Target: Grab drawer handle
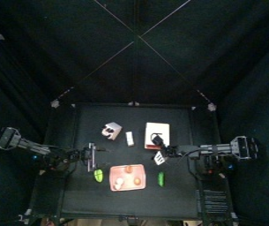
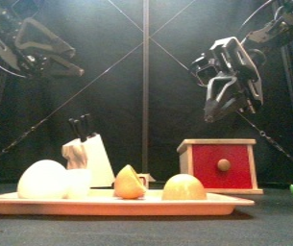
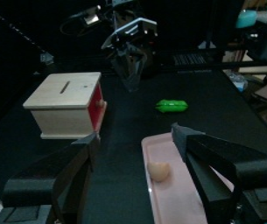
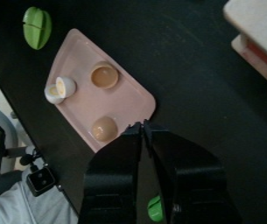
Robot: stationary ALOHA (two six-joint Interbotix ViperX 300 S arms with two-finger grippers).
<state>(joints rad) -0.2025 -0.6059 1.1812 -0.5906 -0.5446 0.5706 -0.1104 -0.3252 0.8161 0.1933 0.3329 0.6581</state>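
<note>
- I am hovering my right end effector (image 2: 226, 94), jaws partly apart around nothing, above the drawer box (image 2: 219, 163), lining up on its handle (image 2: 223, 164) below.
- I am moving my left end effector (image 3: 136, 144) through the air, jaws wide apart, facing the box.

Pink tray (image 2: 123, 203) close before the red drawer front (image 2: 221, 165), knife block (image 2: 89, 156) beside, open air above.

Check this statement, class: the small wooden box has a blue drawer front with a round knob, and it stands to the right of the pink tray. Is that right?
One detail is wrong: the drawer front is red, not blue, as the front view shows. The rest holds: the wooden box has a round knob and stands to the right of the pink tray.
</note>
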